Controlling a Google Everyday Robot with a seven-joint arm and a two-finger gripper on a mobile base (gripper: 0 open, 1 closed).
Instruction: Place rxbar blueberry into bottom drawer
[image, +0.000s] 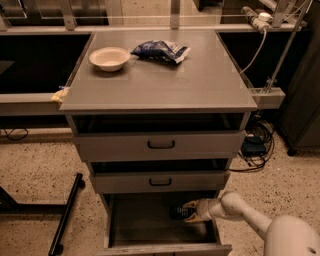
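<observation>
The bottom drawer is pulled out at the foot of the grey cabinet, its grey floor showing. My gripper reaches in from the right, low over the right side of the drawer floor. A small dark rxbar blueberry sits at the fingertips, close to or on the drawer floor.
A white bowl and a blue-and-white snack bag lie on the cabinet top. Two shallower drawers with black handles sit above the open one. A black stand leg is on the floor to the left; cables lie to the right.
</observation>
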